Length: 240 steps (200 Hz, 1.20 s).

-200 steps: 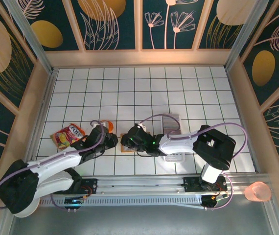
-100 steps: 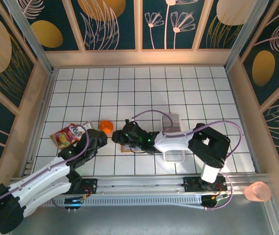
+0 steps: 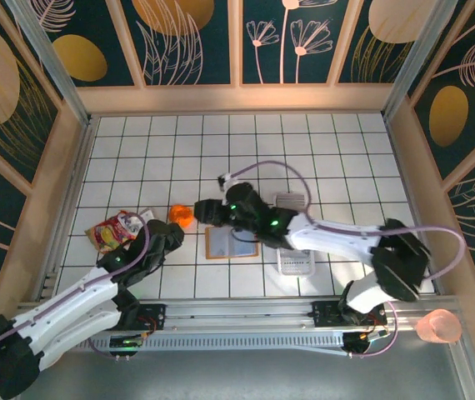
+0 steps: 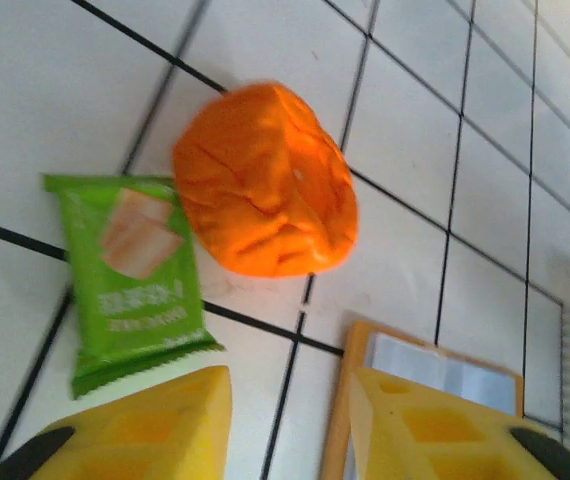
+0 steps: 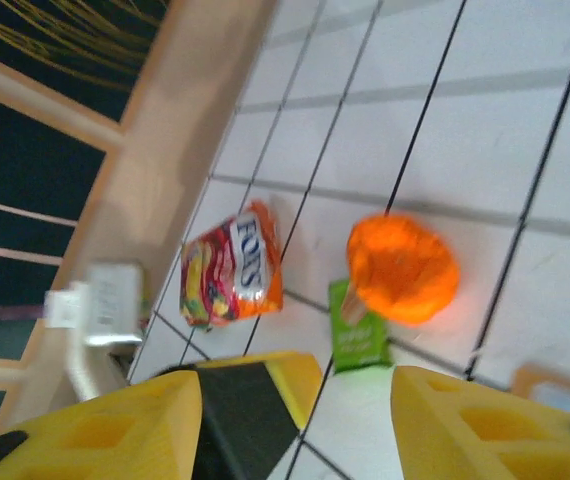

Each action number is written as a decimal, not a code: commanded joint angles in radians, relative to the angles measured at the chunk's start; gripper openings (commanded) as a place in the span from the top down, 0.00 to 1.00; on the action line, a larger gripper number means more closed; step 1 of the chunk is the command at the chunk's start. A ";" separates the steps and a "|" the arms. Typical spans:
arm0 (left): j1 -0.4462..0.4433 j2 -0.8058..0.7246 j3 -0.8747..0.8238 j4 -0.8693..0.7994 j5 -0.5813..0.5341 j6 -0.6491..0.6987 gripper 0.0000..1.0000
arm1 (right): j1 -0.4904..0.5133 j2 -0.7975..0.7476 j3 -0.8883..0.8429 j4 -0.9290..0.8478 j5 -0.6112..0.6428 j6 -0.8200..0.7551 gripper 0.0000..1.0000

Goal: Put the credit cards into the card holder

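The card holder lies open and flat on the white tiles, a tan frame round a pale grey-blue inside. Its far left corner shows just beyond my left gripper's right finger. The credit cards show as a row of grey-white stripes at the far end of the clear tray. My left gripper is open with nothing between its fingers, just left of the holder. My right gripper is open and empty, above the tiles between the holder and an orange lump.
An orange lump lies left of the holder, touching a green sachet. A red-yellow snack packet lies further left, by the wooden side wall. Bare tiles stretch across the far half.
Both grippers have left the card holder. The left one drew back to the left and opened. The right one moved up and a little to the far side, leaving the open holder uncovered.
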<state>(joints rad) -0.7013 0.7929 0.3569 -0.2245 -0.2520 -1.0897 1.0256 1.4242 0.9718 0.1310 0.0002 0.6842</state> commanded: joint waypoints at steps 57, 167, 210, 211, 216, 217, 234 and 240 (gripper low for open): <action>-0.004 0.250 0.131 0.200 0.219 0.069 0.47 | -0.130 -0.433 -0.079 -0.433 0.007 -1.386 0.22; -0.004 0.371 0.112 0.281 0.306 0.093 0.46 | -0.365 -0.470 -0.315 -0.722 -0.020 -1.844 0.11; -0.005 0.370 0.095 0.284 0.310 0.085 0.46 | -0.347 -0.482 -0.416 -0.687 -0.007 -1.850 0.09; -0.005 0.369 0.094 0.284 0.309 0.085 0.46 | -0.347 -0.483 -0.419 -0.683 -0.005 -1.850 0.09; -0.004 0.366 0.090 0.284 0.306 0.083 0.46 | -0.345 -0.485 -0.432 -0.661 0.002 -1.855 0.09; -0.004 0.366 0.089 0.284 0.306 0.082 0.46 | -0.345 -0.486 -0.434 -0.658 0.003 -1.856 0.09; -0.005 0.357 0.074 0.288 0.302 0.069 0.46 | -0.338 -0.480 -0.459 -0.592 0.012 -1.862 0.09; -0.004 0.355 0.069 0.294 0.305 0.067 0.46 | -0.335 -0.474 -0.462 -0.575 0.036 -1.862 0.10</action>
<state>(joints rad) -0.7017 1.1625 0.4553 0.0425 0.0448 -1.0145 0.6750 0.9581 0.5358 -0.5484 0.0017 -1.1492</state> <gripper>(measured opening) 0.545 0.907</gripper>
